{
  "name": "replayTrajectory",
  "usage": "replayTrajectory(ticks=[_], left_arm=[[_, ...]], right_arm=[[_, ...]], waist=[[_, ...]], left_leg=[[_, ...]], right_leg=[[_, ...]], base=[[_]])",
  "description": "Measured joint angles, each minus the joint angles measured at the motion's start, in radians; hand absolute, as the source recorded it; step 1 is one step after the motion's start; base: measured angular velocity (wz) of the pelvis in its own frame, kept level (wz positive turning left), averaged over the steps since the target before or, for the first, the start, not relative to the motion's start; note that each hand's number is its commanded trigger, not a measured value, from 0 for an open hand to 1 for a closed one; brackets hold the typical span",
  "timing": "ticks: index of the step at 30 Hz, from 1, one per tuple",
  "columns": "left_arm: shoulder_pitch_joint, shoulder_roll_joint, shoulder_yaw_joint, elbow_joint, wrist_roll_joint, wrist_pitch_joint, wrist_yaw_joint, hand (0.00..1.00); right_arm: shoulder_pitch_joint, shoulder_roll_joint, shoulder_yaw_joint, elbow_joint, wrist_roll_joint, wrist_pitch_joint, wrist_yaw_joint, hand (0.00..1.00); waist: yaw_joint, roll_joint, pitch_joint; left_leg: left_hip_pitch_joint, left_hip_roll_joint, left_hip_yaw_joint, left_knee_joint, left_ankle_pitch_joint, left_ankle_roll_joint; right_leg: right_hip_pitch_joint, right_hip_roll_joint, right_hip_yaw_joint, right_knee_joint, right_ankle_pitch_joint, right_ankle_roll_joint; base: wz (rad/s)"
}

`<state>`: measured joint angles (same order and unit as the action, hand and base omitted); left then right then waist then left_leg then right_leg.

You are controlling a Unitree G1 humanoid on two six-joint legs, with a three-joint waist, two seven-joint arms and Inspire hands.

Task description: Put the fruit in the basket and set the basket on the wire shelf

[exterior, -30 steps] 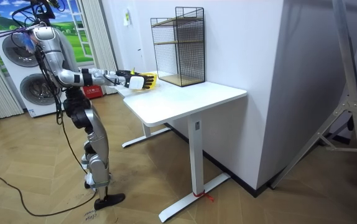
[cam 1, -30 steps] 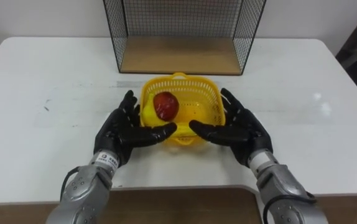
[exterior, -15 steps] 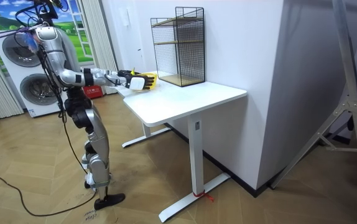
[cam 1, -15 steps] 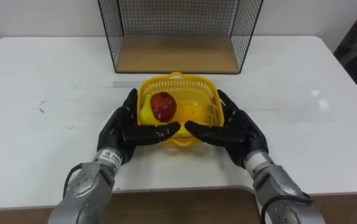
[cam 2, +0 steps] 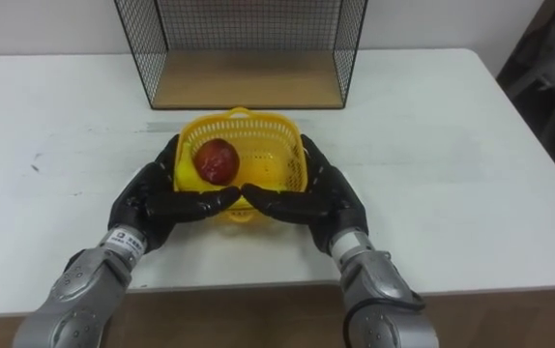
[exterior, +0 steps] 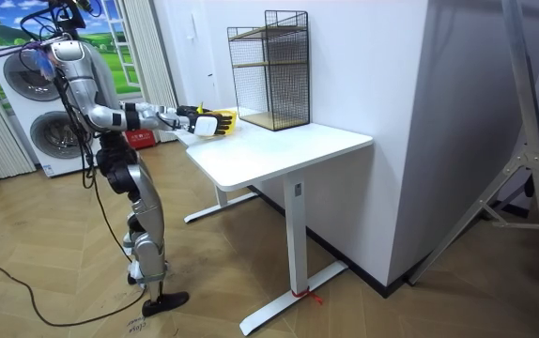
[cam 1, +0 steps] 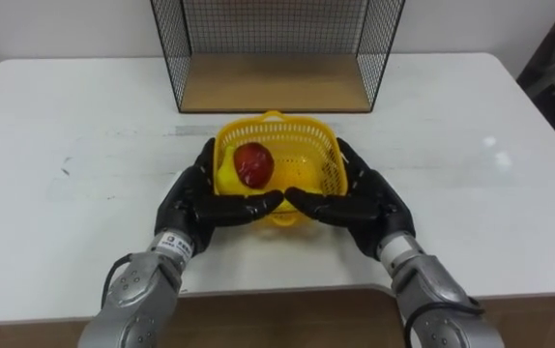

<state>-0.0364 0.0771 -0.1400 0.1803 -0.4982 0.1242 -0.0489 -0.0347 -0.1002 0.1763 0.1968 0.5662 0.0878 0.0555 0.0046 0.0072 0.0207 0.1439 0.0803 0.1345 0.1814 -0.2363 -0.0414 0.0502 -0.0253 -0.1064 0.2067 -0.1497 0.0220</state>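
Both arms reached forward from the lower edge of the eye views, forearms angled inward so the wrists sat well apart and the hands converged. The left hand (cam 1: 196, 199) and the right hand (cam 1: 371, 199) faced each other palm to palm, mirror images, pressed against opposite sides of the basket (cam 1: 322, 160) between them. Their fingers lay spread and fairly straight, pointing away from the body. Both thumbs stretched inward, tips nearly meeting. In the room view the robot stood upright, arms out at chest height.
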Motion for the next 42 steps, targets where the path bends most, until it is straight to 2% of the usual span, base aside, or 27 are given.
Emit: replayTrajectory(ticks=[16, 24, 42], left_arm=[[-0.008, -0.009, 0.001, 0.0, 0.001, 0.0, 0.002, 0.0], [-0.035, -0.009, 0.005, 0.0, 0.014, 0.0, 0.021, 0.0], [-0.059, -0.009, 0.008, -0.018, 0.013, -0.004, 0.068, 0.0]], right_arm=[[-0.025, 0.001, -0.001, -0.008, 0.0, 0.0, 0.0, 0.0], [-0.036, 0.002, -0.001, -0.015, 0.0, -0.002, 0.0, 0.0], [-0.057, 0.007, -0.002, -0.015, 0.0, -0.008, -0.001, 0.0]], waist=[[-0.001, -0.001, -0.0037], [0.0, -0.009, -0.0101], [-0.001, -0.013, -0.008]], left_leg=[[0.0, 0.0, 0.0, 0.002, 0.0, 0.0], [0.005, 0.0, 0.0, 0.001, 0.0, 0.0], [0.003, 0.0, 0.0, 0.0, 0.0, 0.0]], right_leg=[[0.0, 0.0, 0.001, 0.001, 0.0, 0.0], [0.001, 0.0, 0.001, 0.0, 0.001, 0.0], [0.001, 0.0, 0.0, 0.0, 0.002, 0.0]], base=[[0.0], [0.0], [0.0]])
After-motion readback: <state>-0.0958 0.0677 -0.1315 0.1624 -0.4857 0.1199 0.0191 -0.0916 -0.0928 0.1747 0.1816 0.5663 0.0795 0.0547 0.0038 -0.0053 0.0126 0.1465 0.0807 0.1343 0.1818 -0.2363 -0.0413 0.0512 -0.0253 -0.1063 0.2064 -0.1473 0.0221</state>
